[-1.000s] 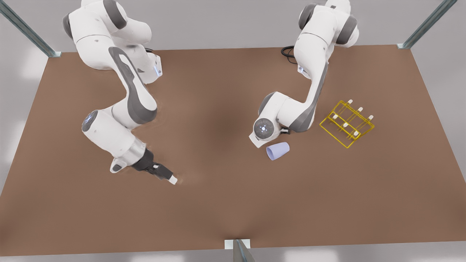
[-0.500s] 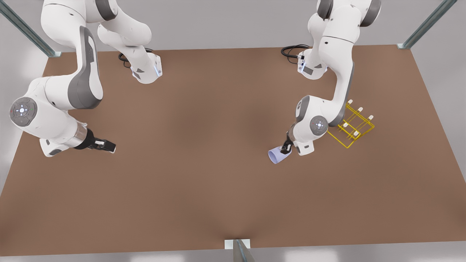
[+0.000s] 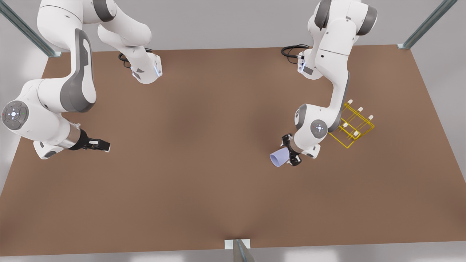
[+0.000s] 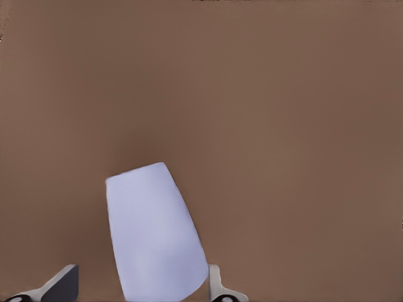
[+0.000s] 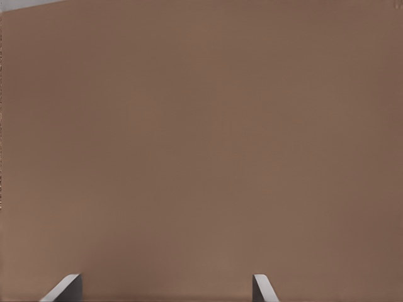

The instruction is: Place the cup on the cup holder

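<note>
The left hand [image 3: 290, 154] had its open fingers around the lavender-blue cup [image 3: 279, 158], not yet gripping it, the cup lying on its side on the tabletop [image 3: 204, 145], near the yellow cup holder [image 3: 352, 123]. The right hand [image 3: 103, 145] waited well apart, fingers spread, holding nothing.

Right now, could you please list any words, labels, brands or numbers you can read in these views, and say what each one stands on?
There is no readable text.
The lavender-blue tapered cup is plain, lying between the left gripper's fingers.
The yellow wire cup holder bears no label.
The brown table is unmarked.
The right gripper, open, waits at the front view's left; nothing is printed on it.
Small lit dots on the arms' joints form no characters.
</note>
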### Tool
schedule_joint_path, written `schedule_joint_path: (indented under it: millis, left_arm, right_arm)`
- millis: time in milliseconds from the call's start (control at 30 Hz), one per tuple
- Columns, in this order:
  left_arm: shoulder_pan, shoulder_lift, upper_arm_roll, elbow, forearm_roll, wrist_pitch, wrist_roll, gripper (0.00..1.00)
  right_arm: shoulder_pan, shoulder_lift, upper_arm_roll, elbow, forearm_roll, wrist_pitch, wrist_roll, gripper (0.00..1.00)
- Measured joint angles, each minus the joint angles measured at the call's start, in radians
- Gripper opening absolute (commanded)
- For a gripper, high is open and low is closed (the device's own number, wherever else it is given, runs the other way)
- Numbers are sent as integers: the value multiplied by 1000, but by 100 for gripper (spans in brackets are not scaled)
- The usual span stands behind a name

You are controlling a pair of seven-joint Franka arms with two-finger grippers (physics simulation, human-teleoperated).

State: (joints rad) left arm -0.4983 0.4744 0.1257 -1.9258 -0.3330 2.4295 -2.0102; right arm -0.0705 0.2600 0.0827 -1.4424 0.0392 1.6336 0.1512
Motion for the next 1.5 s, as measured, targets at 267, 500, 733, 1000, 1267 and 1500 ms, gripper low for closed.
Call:
schedule_joint_path:
  millis: [267,500,733,1000,1267,1500]
  left_arm:
    - [9,46,-17,-2,-6,43,-182,100]
    - [17,89,-19,5,-4,66,-298,100]
    - [23,130,-20,23,0,79,-375,100]
    - [20,173,-26,64,-3,81,-427,71]
    - [22,139,4,257,6,-40,-434,72]
    - [-489,168,701,306,146,-316,-383,72]
  right_arm:
    - [-5,-79,-24,-69,-1,2,-27,100]
    - [4,-50,-22,-47,3,36,-45,100]
    - [3,-44,-21,-44,4,43,-56,100]
    - [1,-39,-23,-45,4,54,-64,100]
    - [1,-37,-24,-42,3,57,-70,100]
    - [1,-36,-23,-43,4,58,-73,100]
